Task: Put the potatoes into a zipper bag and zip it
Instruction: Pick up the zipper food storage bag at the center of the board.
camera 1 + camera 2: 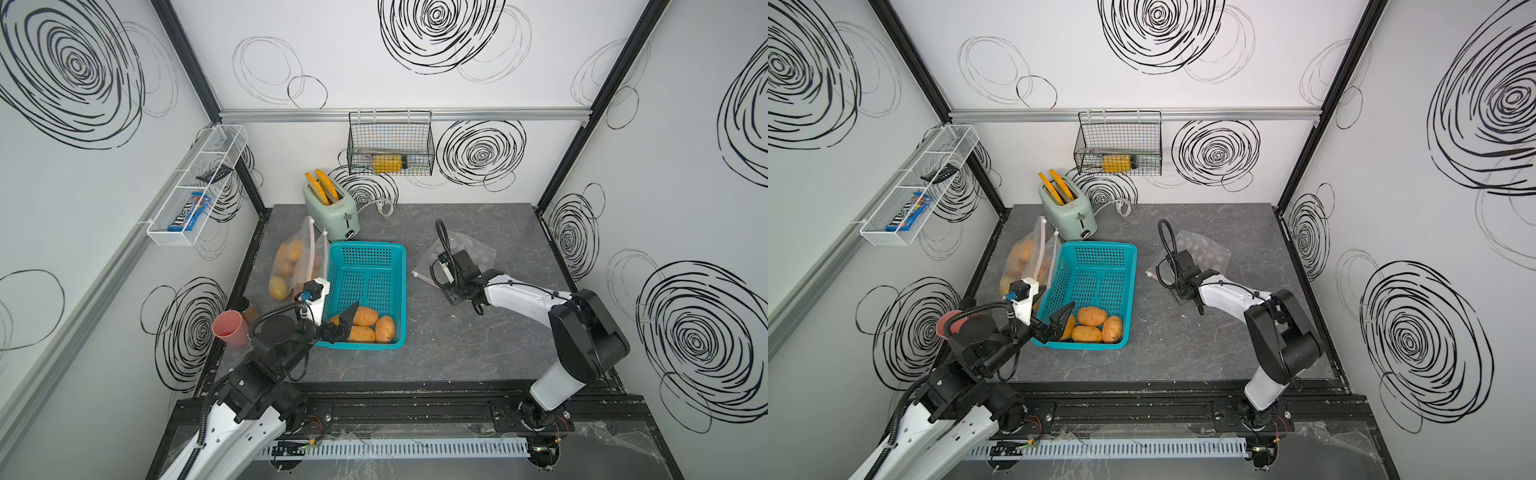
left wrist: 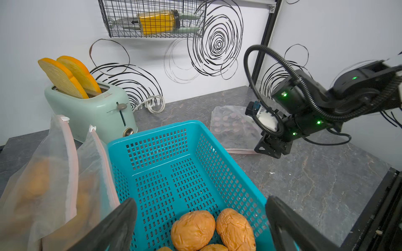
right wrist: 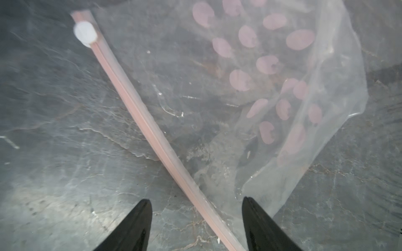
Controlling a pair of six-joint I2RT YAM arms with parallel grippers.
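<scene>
A teal basket sits on the left half of the table, and your remaining potatoes lie bunched in its front corner nearest the table's front edge: three in plain sight, a fourth partly behind a finger. Between the basket's left wall and the table's left edge stand two zipper bags side by side, each with its own pink zip strip, holding several more potatoes, one of them paler yellow at the bottom. A mint toaster with two orange toast slices stands at the rear left corner. On the right half of the table, toward the back edge, a third bag printed with pink dots lies flat with nothing in it. Your left fingers hang over the basket's front left corner, spread wide and holding nothing; in the left wrist view the potatoes sit low between the two tips. Your right fingers are down at the dotted bag, parted to either side of its pink zip strip, which runs between them unpinched; you cannot tell whether either tip touches the plastic.
</scene>
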